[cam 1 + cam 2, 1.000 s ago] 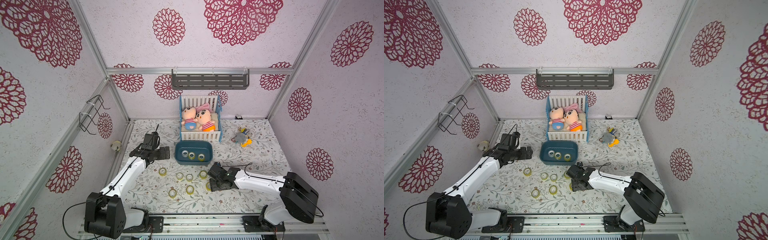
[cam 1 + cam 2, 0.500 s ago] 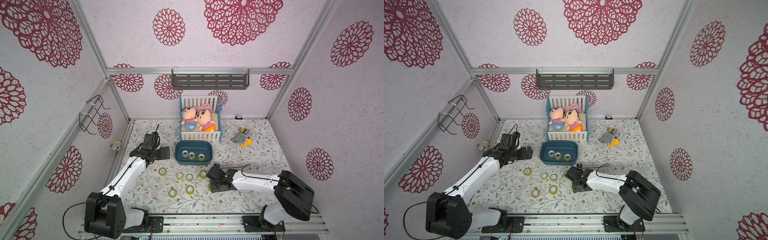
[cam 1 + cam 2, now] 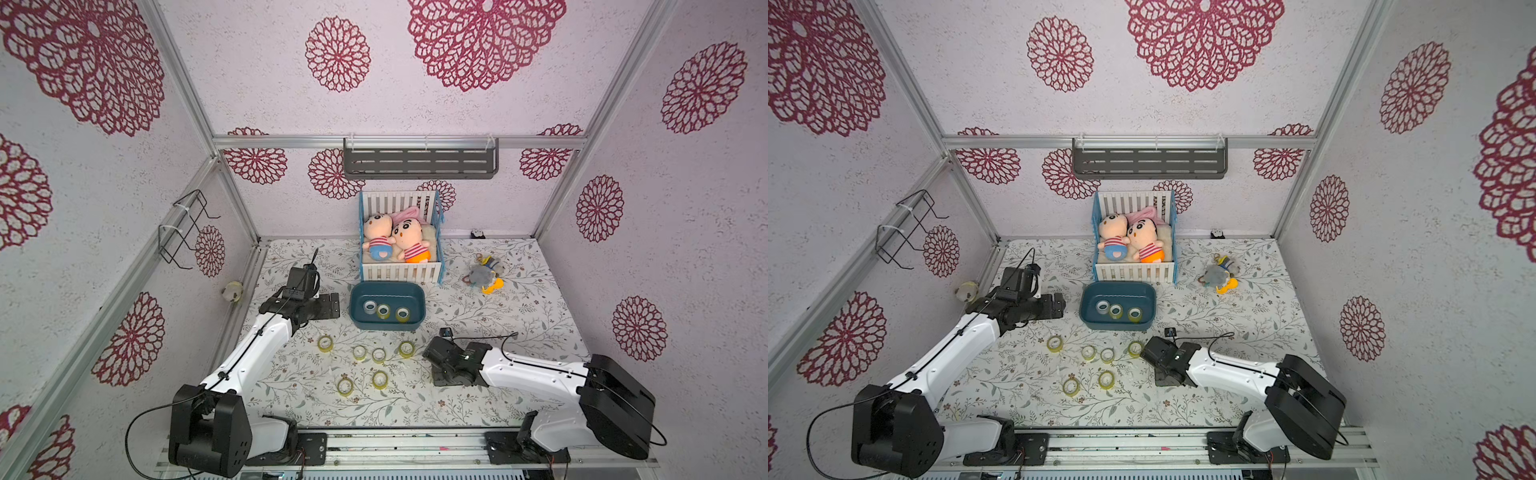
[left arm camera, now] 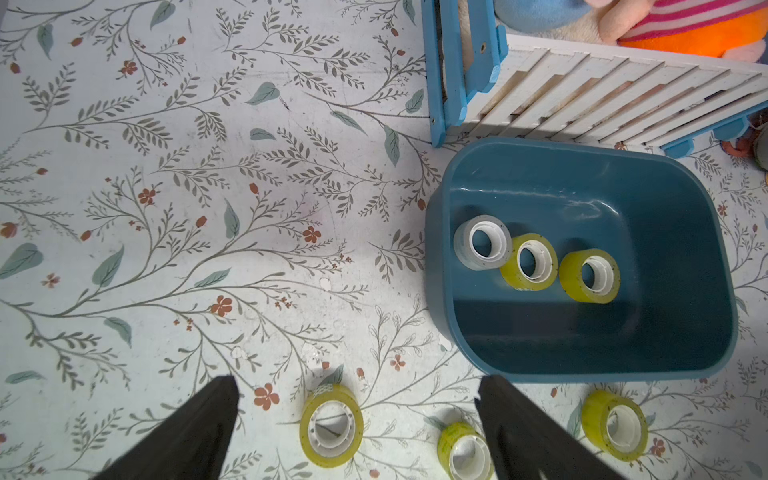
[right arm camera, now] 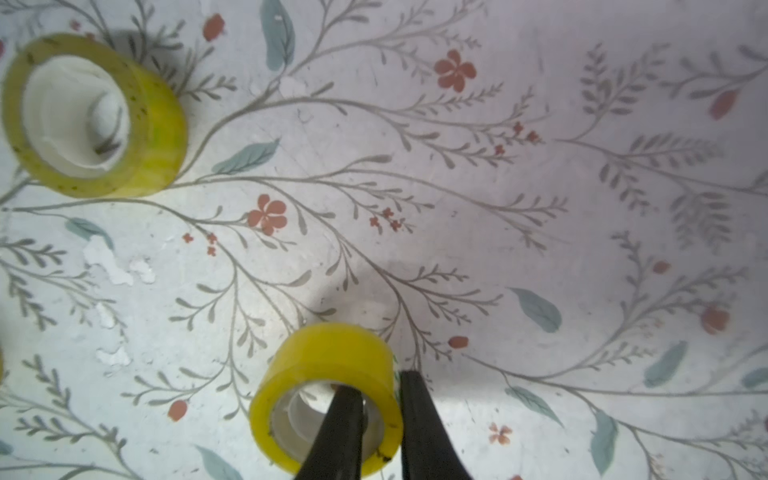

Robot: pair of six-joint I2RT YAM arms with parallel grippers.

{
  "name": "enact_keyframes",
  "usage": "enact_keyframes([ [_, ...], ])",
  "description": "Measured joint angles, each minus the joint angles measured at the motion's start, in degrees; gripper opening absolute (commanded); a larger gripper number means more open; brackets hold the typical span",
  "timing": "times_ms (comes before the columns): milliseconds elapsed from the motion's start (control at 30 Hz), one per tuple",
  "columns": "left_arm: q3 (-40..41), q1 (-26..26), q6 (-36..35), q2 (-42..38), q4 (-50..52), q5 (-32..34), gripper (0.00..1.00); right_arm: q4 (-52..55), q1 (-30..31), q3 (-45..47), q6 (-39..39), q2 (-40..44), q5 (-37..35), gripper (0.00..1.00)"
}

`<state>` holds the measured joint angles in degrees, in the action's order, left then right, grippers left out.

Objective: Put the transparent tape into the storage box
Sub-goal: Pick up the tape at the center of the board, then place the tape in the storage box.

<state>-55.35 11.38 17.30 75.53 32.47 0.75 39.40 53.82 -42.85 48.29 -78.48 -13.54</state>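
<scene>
A toy crib (image 3: 401, 272) holding two plush dolls (image 3: 409, 245) stands at the back of the desk (image 3: 519, 316), under a grey slotted shelf (image 3: 419, 164). A small plush toy (image 3: 484, 274) lies near the crib.

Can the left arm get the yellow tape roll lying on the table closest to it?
Probably yes. The left gripper is open, and that tape roll lies flat just in front of it with bare table around it. The storage box stands off to the side, not in the way.
</scene>
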Motion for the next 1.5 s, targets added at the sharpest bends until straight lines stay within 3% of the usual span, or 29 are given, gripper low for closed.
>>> enact_keyframes([
  [200, 0.0, 0.0, -0.04, 0.0, 0.0, -0.02, 0.97, 3.87, -1.05, -4.44, -0.13, 4.87, -1.86, 0.02],
  [400, 0.0, 0.42, -0.13, -0.04, 0.0, -0.5, 0.97, 4.87, -6.34, -13.33, -3.82, 3.3, -1.66, 0.02],
  [733, 0.0, 6.01, -0.68, -0.09, -0.02, -3.08, 0.97, 1.14, -12.5, -34.77, -13.31, -16.41, 0.9, 0.02],
  [967, 0.0, 6.78, -1.09, -0.09, -0.02, -2.49, 0.97, -0.2, -14.32, -45.09, -16.85, -31.45, 4.07, 0.03],
  [1067, 0.0, 6.88, -1.22, -0.09, -0.04, -1.75, 0.97, -0.22, -14.8, -49.64, -17.84, -36.48, 5.05, 0.16],
  [1233, 0.0, 6.91, -1.25, -0.09, -0.02, -1.03, 0.97, 0.44, -14.93, -56.78, -19.45, -42.91, 5.97, 0.58],
  [1333, 0.0, 6.95, -1.25, -0.09, -0.02, -0.61, 0.97, 0.87, -14.97, -58.31, -19.61, -43.98, 6.32, 0.67],
  [1500, -0.11, 6.97, -0.98, -0.13, 0.44, 0.5, 0.97, 1.68, -15.21, -58.97, -19.76, -43.89, 6.32, 0.69],
])
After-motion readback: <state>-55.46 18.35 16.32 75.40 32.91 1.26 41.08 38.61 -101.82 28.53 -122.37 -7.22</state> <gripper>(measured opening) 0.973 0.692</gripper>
